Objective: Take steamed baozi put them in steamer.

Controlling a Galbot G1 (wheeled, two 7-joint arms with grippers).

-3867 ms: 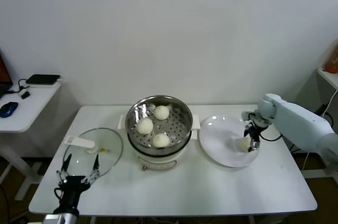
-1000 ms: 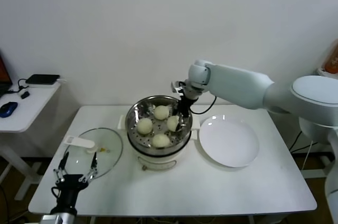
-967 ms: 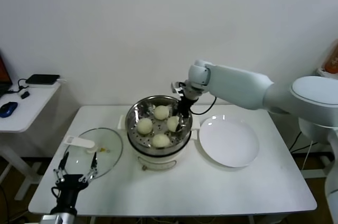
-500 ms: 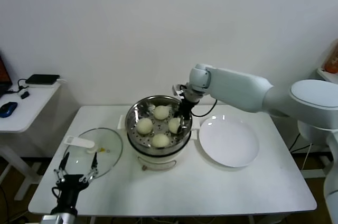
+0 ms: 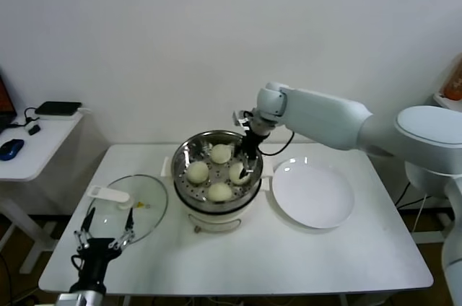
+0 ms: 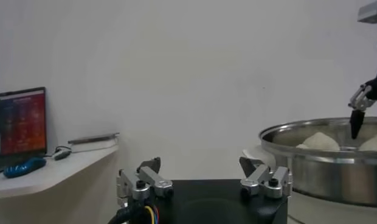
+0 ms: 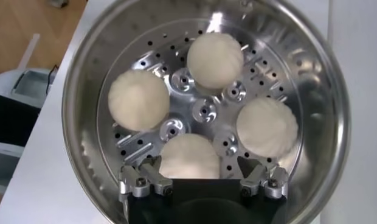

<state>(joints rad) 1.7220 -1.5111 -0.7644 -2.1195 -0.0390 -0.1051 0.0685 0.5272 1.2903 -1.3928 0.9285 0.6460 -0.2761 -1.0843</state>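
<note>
**Inspector:** Where are the buns?

**Assistant:** All four steamed baozi lie on the perforated floor of the steamer, set apart from one another around its centre.

**Inspector:** Tools?

**Assistant:** The right tool hangs over the steamer's right side, fingers spread and clear of the nearest bun below. The left tool hovers well left of the steamer by the glass lid on the tabletop, fingers apart, gripping nothing.

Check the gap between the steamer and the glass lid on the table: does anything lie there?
Nothing does: in the head view only bare table shows between the steamer and the glass lid, which lie close together.
</note>
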